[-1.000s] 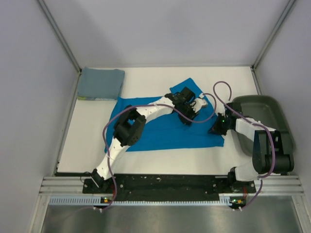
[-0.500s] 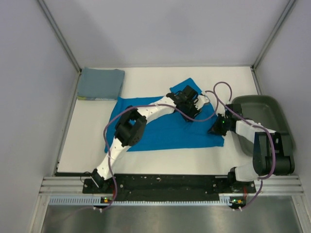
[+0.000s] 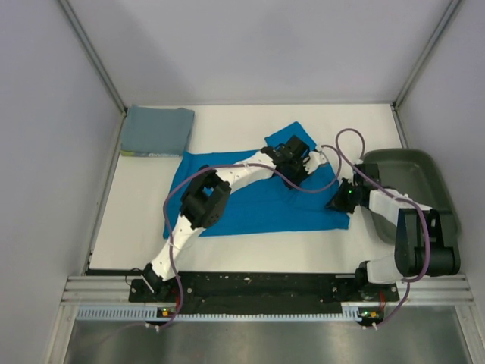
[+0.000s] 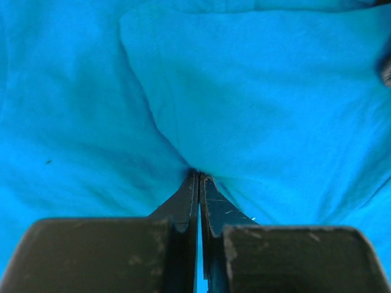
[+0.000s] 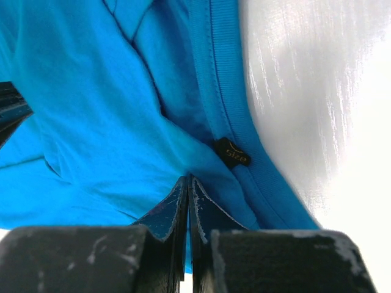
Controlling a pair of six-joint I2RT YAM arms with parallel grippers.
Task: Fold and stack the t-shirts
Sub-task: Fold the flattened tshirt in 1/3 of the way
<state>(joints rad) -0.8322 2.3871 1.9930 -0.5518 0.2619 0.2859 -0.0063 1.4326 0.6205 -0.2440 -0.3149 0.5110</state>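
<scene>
Top external view: the cobalt blue t-shirt [image 3: 276, 208] is seen spread flat on the white table [image 3: 250, 254], and the grey-blue t-shirt [image 3: 158, 130] is seen folded square at the far left corner. A fold of blue cloth is pinched tight by the left gripper [image 4: 199, 178]. The collar area, beside a small black label [image 5: 231, 152], is clamped by the right gripper [image 5: 188, 180].

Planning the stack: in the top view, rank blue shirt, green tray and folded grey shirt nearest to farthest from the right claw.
1. blue shirt, pinched in the right claw.
2. green tray, just to its right.
3. folded grey shirt, far left corner.
</scene>
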